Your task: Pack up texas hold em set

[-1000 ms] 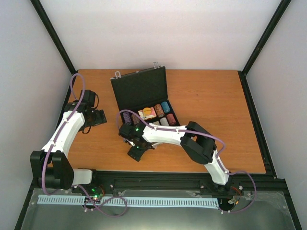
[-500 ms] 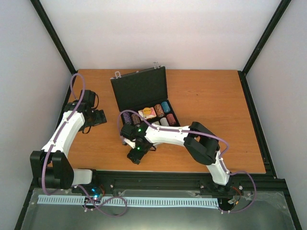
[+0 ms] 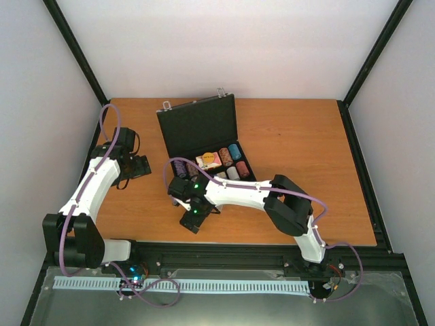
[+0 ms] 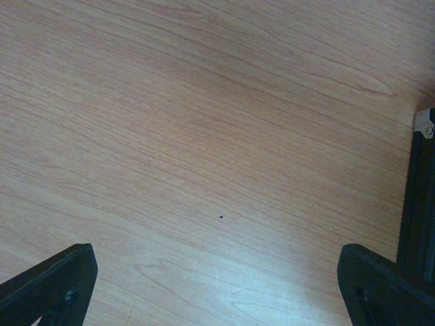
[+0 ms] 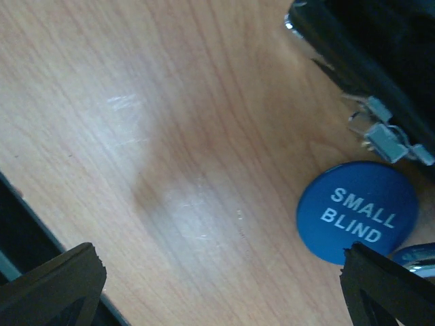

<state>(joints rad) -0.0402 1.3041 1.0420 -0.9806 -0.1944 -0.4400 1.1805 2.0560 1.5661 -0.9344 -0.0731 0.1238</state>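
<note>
The case (image 3: 198,126) lies open, with its long axis running left to right and the right end a little farther back. Its lid opens toward the far wall, and the tray nearest the arms holds rows of chips (image 3: 226,156). The right gripper (image 3: 192,219) hangs just off the case's near left corner with its fingers (image 5: 54,288) spread wide and nothing between them. In the right wrist view, a blue disc (image 5: 357,212) marked SMALL BLIND lies flat on the table (image 5: 136,136). It sits just ahead of the right-hand finger and across the line of its tip. The edge of a second blue disc (image 5: 416,254) shows beside that finger, but I cannot tell whether they touch. Beyond the first disc, and just beside it, is the case's silver-edged corner with a silver latch (image 5: 380,139) sticking out toward the disc. The left gripper (image 3: 139,166) is off to the left of the case, its fingers (image 4: 47,285) also spread wide over bare wood. The case's black edge with a silver corner (image 4: 425,123) at its end runs just outside its right-hand finger.
</note>
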